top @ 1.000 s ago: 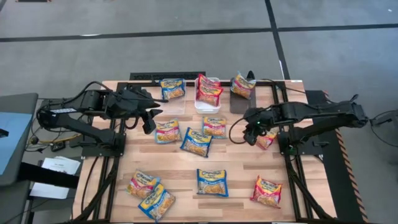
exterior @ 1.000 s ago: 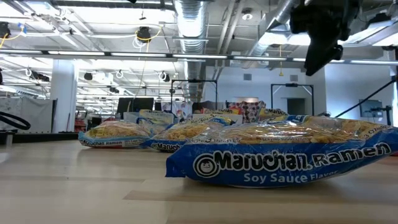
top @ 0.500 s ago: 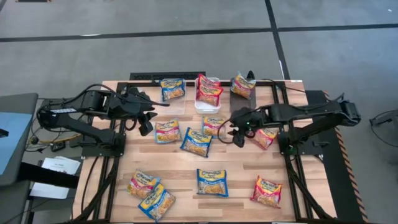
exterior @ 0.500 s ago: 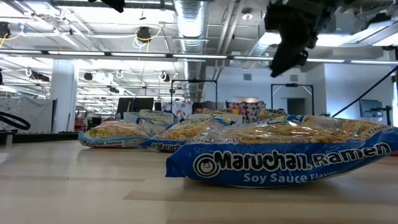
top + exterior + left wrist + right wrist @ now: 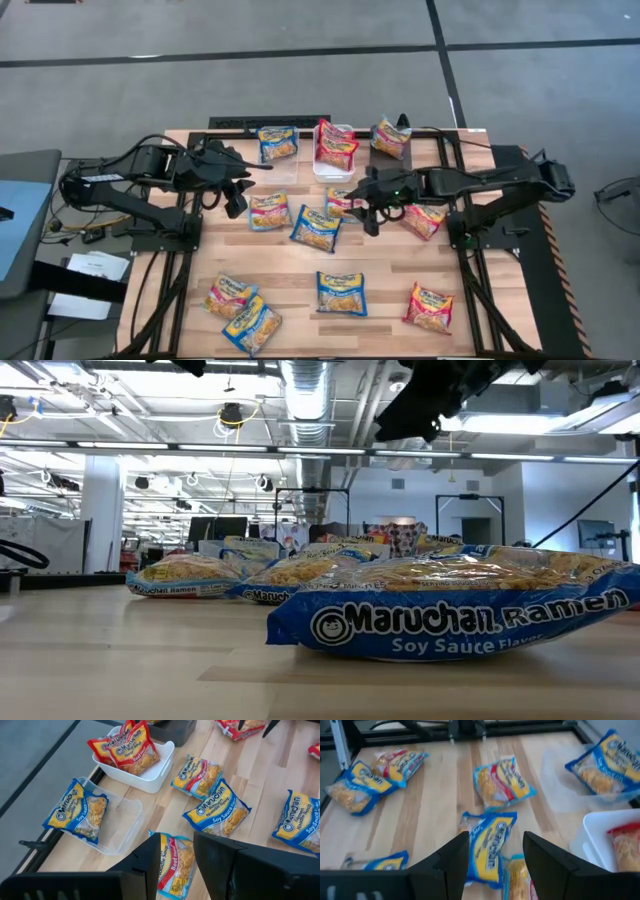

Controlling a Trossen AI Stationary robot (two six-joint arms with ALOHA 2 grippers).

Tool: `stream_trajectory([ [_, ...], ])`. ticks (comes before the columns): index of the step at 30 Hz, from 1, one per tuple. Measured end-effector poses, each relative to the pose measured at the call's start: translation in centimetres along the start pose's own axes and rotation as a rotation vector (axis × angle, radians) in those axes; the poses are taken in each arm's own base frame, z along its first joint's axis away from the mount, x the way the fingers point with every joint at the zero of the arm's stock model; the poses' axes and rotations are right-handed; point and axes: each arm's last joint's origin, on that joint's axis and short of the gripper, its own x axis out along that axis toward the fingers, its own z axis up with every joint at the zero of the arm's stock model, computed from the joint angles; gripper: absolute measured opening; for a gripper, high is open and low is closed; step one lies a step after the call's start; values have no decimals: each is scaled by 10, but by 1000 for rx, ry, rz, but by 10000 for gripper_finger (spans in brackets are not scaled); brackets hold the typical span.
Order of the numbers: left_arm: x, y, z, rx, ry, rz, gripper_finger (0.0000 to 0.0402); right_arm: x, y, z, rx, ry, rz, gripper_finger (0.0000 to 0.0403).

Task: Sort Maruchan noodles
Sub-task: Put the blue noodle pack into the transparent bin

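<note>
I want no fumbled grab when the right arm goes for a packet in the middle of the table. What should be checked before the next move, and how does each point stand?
1. Right gripper jaws open, nothing held: ok.
2. Blue soy sauce packet shows between the jaws in the right wrist view: ok.
3. That packet lies clear of others: not ok, a neighbouring packet touches it.
4. Left gripper stays away from it: ok.
5. Clear bin has spare room: ok, one packet inside.
</note>
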Motion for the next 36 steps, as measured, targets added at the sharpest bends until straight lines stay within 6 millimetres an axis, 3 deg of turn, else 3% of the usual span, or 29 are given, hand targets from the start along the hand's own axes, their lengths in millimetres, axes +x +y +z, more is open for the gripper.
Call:
stream_trajectory([
  [7, 0, 0, 0, -2, -3, -2, 106, 26, -1, -4, -2, -11, -9, 210],
  [20, 0, 0, 1, -4, -8, -4, 106, 79, -10, -35, 8, 130, -40, 210],
  [36, 0, -1, 2, 1, -22, -7, 106, 113, -9, -67, 74, 251, -5, 210],
])
